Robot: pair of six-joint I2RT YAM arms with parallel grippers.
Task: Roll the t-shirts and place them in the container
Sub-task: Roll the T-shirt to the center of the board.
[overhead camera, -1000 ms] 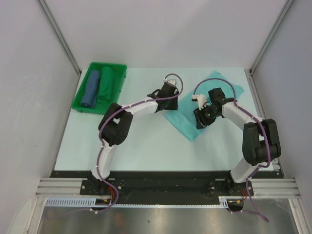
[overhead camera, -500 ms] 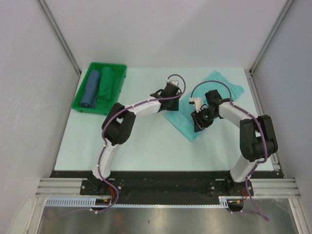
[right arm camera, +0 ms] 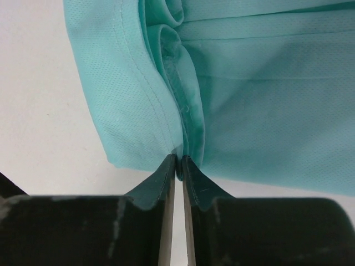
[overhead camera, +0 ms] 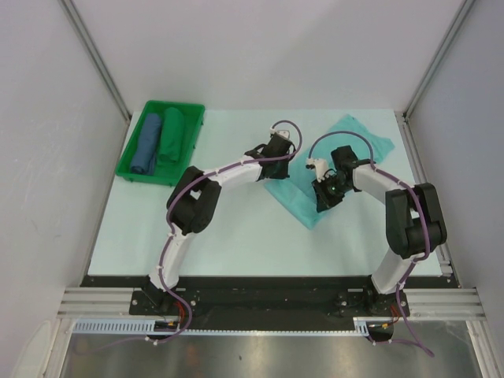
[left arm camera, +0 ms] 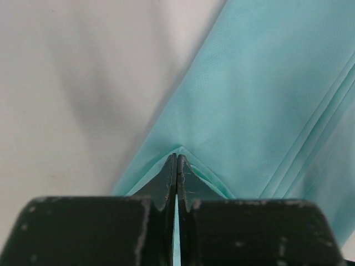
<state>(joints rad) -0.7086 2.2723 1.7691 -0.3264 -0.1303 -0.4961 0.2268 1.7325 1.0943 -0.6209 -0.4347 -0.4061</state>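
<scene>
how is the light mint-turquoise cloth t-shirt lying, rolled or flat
Flat: the light mint-turquoise t-shirt lies folded in a layered strip, unrolled.

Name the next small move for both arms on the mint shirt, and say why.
Probably raise both tools slightly together and turn the pinched edge over onto the cloth. The left tool is shut on the folded side edge of the mint t-shirt, and the right tool is shut on its bunched hem. The shirt lies flat on the table, not yet rolled.
</scene>
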